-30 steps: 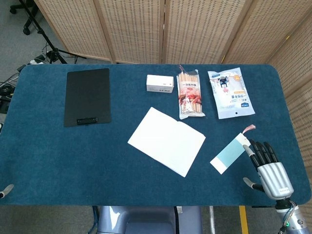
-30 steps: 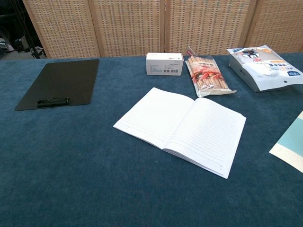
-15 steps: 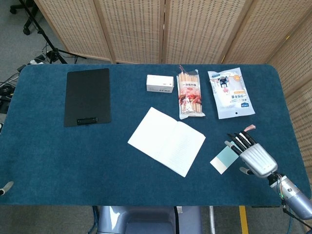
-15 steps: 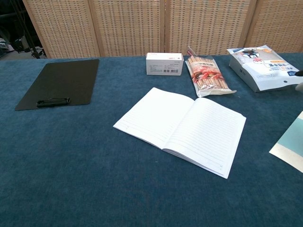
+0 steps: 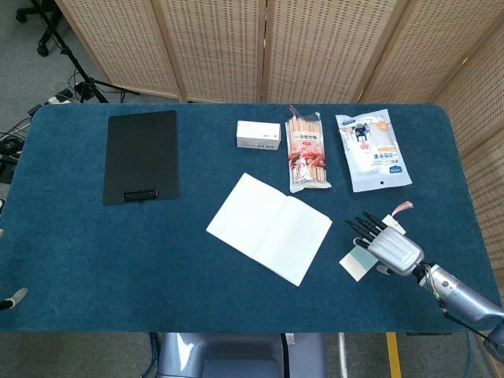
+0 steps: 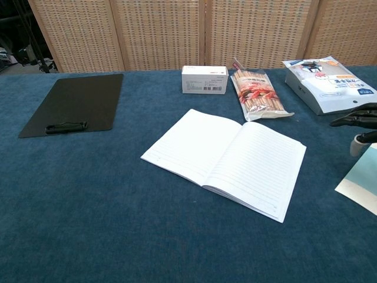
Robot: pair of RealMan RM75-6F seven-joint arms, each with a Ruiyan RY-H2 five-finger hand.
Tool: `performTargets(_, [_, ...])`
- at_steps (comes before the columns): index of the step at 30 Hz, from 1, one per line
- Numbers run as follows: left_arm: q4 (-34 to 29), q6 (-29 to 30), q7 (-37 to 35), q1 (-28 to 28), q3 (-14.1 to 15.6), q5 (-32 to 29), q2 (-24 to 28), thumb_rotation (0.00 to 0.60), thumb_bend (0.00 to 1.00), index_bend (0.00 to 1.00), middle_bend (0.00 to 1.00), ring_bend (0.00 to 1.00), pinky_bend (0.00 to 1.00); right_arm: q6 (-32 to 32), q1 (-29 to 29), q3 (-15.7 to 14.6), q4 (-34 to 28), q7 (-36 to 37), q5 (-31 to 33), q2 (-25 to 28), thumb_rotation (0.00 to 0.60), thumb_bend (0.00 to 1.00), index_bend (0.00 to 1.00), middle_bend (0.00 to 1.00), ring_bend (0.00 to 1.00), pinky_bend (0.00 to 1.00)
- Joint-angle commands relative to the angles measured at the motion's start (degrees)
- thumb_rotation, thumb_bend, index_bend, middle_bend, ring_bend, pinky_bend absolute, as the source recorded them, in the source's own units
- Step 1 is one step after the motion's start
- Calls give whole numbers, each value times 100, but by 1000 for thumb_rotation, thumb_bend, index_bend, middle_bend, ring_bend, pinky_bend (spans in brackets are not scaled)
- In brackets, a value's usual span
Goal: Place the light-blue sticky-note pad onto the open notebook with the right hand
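The light-blue sticky-note pad (image 5: 358, 259) (image 6: 360, 180) lies flat on the blue cloth, right of the open notebook (image 5: 268, 227) (image 6: 227, 161). My right hand (image 5: 387, 243) (image 6: 360, 119) hovers over the pad's middle with its fingers stretched out and apart, holding nothing. It hides most of the pad in the head view. In the chest view only its fingertips show at the right edge. The left hand is only a sliver at the left edge (image 5: 11, 299) in the head view; whether it is open or closed does not show.
A black clipboard (image 5: 142, 156) lies at the far left. Behind the notebook sit a small white box (image 5: 258, 135), a pack of sticks (image 5: 306, 153) and a plastic pouch (image 5: 371, 150). The sticky-note pad's pink-tagged end (image 5: 401, 208) lies by the right hand.
The right hand has moved left and forward from the table's right front corner to above the sticky-note pad, its fingers still spread. The pad and notebook have not moved.
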Motion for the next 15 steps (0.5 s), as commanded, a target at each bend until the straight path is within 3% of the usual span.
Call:
performTargets(1, [-18, -18, 24, -10, -16, -43, 3, 600, 0, 0, 0, 0, 0, 68, 100, -54, 201, 95, -8, -153, 600, 0, 303, 0, 0, 0])
performTargets(15, [34, -32, 22, 1, 3, -76, -28, 600, 0, 0, 0, 0, 0, 413, 285, -279, 1138, 41, -114, -680, 600, 0, 303, 0, 0, 0])
